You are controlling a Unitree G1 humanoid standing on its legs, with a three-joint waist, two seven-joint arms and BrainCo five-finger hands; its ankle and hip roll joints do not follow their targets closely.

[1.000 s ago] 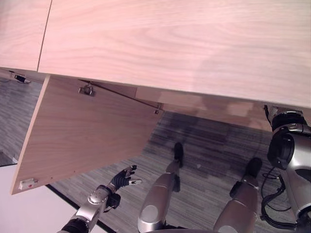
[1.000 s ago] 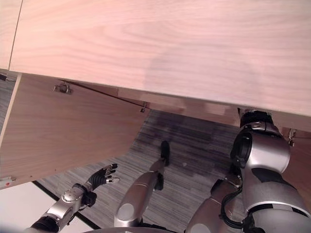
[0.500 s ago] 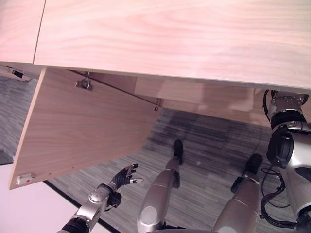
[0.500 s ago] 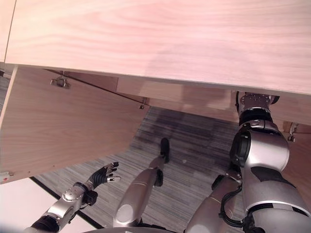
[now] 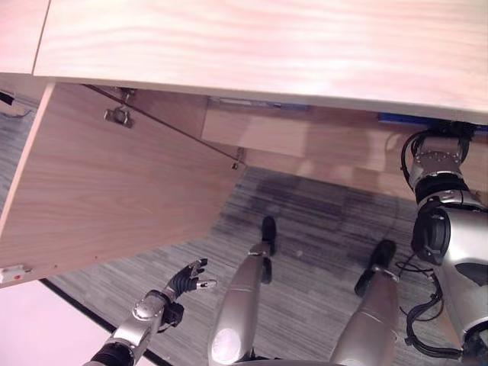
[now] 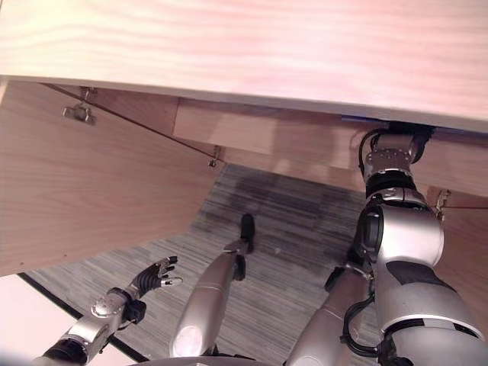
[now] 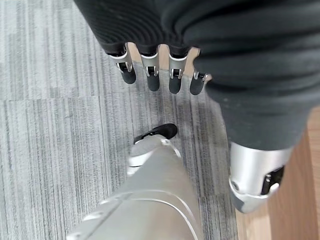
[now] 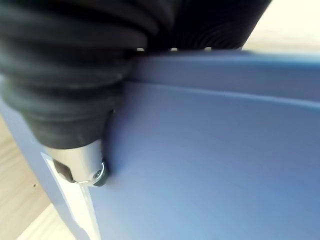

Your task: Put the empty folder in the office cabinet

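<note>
We look down past the light wood top of the cabinet [image 5: 259,38], whose door [image 5: 114,191] stands swung open on the left with a metal hinge [image 5: 116,116] showing on its inner face. Our left hand [image 5: 187,277] hangs low over the grey carpeted floor [image 5: 313,229], clear of the door, its fingers [image 7: 152,75] straight and relaxed, grasping nothing. Our right arm reaches up under the cabinet's top edge, and in the right wrist view our right hand [image 8: 95,167] lies against the blue folder [image 8: 210,165], thumb pressed to the broad blue face while the other fingers go over the folder's upper edge, so the hand is gripping the folder. A thin strip of that blue shows just under the cabinet's top edge, beside the right wrist, in the left eye view.
</note>
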